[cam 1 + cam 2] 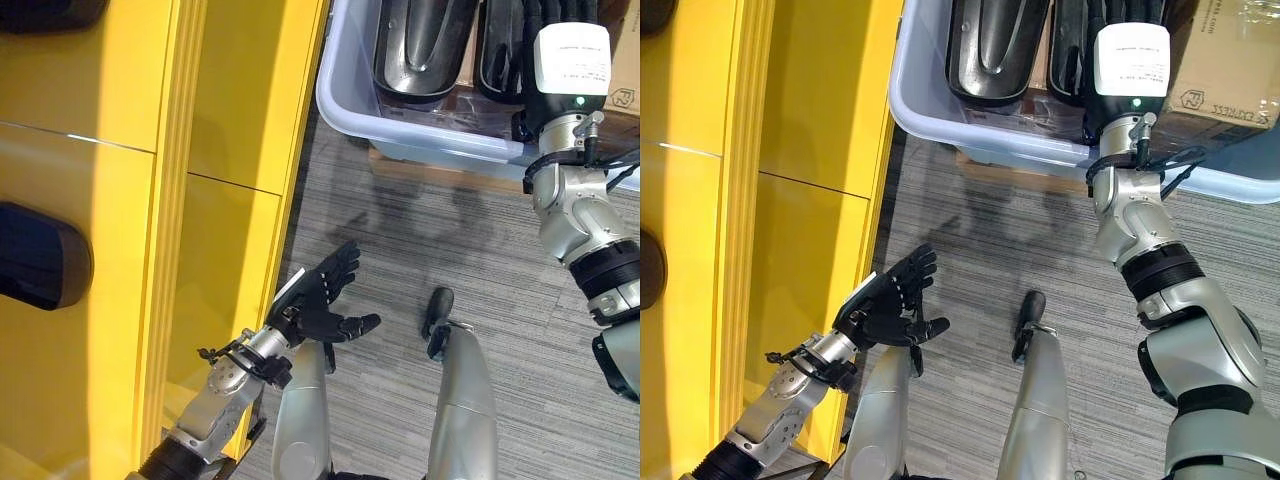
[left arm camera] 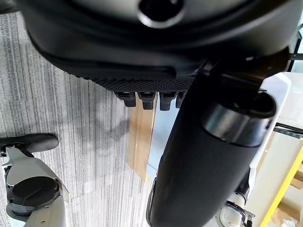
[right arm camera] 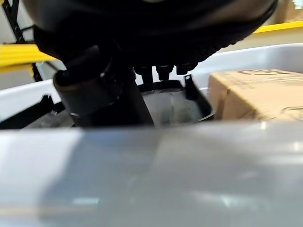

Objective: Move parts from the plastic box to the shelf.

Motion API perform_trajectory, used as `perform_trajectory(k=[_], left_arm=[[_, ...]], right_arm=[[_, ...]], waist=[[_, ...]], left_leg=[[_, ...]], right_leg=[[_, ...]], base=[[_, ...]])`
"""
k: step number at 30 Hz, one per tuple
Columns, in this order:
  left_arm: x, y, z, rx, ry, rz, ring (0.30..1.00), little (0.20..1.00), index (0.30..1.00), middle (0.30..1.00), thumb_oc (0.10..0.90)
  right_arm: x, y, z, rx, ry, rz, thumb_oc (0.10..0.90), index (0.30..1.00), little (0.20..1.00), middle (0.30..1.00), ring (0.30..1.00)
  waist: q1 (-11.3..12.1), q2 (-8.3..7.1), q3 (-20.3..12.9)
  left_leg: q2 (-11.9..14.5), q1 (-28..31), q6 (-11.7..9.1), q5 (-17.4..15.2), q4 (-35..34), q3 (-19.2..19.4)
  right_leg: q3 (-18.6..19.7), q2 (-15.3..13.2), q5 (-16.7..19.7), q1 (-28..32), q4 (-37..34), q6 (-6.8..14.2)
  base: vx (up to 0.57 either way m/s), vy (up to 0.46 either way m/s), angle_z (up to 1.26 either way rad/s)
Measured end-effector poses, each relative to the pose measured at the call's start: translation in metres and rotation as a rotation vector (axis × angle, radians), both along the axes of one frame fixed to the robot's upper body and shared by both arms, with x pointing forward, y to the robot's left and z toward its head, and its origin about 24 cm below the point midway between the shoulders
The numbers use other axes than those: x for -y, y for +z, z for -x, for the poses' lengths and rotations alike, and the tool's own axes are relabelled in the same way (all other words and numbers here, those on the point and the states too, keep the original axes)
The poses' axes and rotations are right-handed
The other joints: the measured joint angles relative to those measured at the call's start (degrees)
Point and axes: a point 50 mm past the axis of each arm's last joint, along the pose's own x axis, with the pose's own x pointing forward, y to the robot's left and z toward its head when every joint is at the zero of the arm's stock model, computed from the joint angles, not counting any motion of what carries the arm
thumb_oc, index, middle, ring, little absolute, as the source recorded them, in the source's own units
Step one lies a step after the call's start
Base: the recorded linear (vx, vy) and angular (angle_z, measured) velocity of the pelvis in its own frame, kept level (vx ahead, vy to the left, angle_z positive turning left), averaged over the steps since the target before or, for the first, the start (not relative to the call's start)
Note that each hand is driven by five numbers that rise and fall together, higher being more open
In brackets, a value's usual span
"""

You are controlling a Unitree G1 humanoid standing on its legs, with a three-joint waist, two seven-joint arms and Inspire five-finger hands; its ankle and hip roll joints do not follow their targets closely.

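The pale plastic box (image 1: 420, 135) stands on a brown support at the far side. In it lie a glossy black part (image 1: 425, 45) and a ribbed dark part (image 1: 500, 45) beside it. My right hand (image 3: 142, 28) reaches over the box's near wall (image 3: 151, 165), its fingers straight above a black part (image 3: 175, 106), holding nothing. The yellow shelf (image 1: 230, 100) fills the left side and carries a dark part (image 1: 40, 258) on one level. My left hand (image 1: 330, 295) hovers open and empty over the floor, close to the shelf's front edge.
A cardboard box (image 1: 1220, 70) sits in the right end of the plastic box. A wooden board (image 1: 440, 170) shows under the box's near wall. Grey carpet lies between the shelf and the box.
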Motion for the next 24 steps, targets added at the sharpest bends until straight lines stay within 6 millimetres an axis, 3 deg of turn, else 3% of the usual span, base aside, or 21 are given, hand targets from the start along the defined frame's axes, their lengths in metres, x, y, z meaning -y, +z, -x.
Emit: perform_trajectory(k=[5, 12, 24], left_arm=[[0.000, 0.000, 0.000, 0.002, -0.001, 0.000, 1.000, 1.000, 1.000, 1.000, 0.900], [0.000, 0.000, 0.000, 0.002, -0.008, 0.000, 1.000, 1.000, 1.000, 1.000, 0.900], [0.000, 0.000, 0.000, 0.004, -0.021, -0.002, 1.000, 1.000, 1.000, 1.000, 0.900]], right_arm=[[0.000, -0.003, -0.001, -0.005, -0.055, 0.114, 0.900, 1.000, 1.000, 1.000, 1.000], [0.000, -0.003, -0.001, -0.002, -0.071, 0.141, 0.900, 1.000, 1.000, 1.000, 1.000], [0.012, -0.005, -0.006, -0.039, -0.098, 0.000, 0.900, 1.000, 1.000, 1.000, 1.000]], waist=[[0.1, 0.00, 0.0], [0.1, 0.00, 0.0], [0.5, 0.01, 0.0]], left_leg=[[-0.1, -0.3, -0.2, 0.1, 0.0, -0.2], [-0.1, -0.5, -0.1, 0.1, 0.1, -0.4], [-0.1, -1.4, 0.1, -0.1, 1.1, -0.7]], right_leg=[[-0.3, -0.2, 0.0, 0.0, -0.2, 0.0], [-0.4, -0.2, 0.0, 0.0, -0.3, 0.0], [-0.5, -0.4, 0.0, -0.1, -0.1, 0.0]], base=[[0.01, -0.011, 0.02], [0.00, 0.000, 0.00], [0.00, -0.002, 0.00]])
